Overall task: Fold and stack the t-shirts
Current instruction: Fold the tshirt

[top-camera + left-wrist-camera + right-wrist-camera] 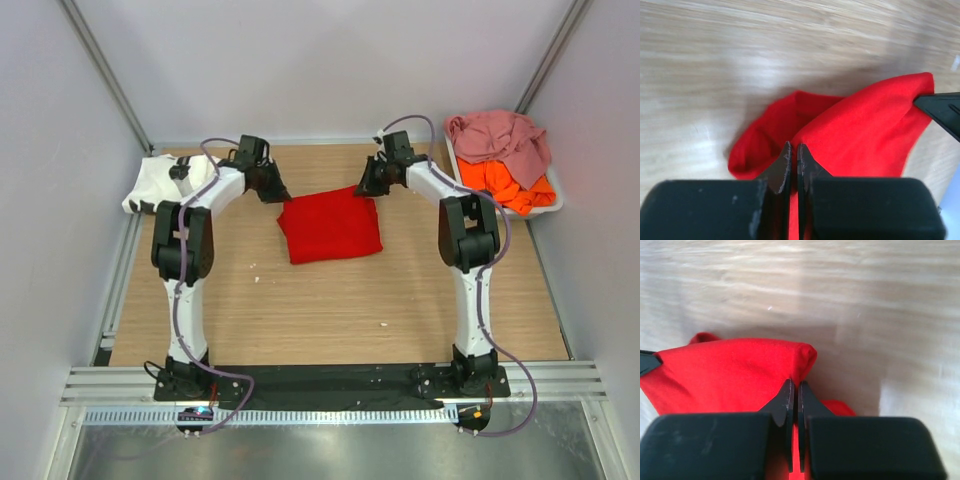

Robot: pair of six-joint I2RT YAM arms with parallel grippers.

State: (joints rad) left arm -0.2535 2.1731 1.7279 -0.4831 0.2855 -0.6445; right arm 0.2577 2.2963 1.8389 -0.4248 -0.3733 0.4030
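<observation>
A bright red t-shirt (330, 228) lies folded in a rough square in the middle of the wooden table. My left gripper (283, 195) pinches its far left corner and my right gripper (362, 188) its far right corner. In the left wrist view the left gripper (793, 147) is shut with red t-shirt (865, 125) cloth between its jaws. The right gripper (794, 385) is likewise shut on a raised fold of the red t-shirt (730, 375). A white t-shirt with black print (160, 185) lies at the far left. Pink (500, 135) and orange (505, 180) t-shirts are heaped at the far right.
The pale tray (553, 203) holding the pink and orange shirts sits against the right wall. Bare wood table (330, 310) stretches between the red shirt and the arm bases. Grey walls close in the back and sides.
</observation>
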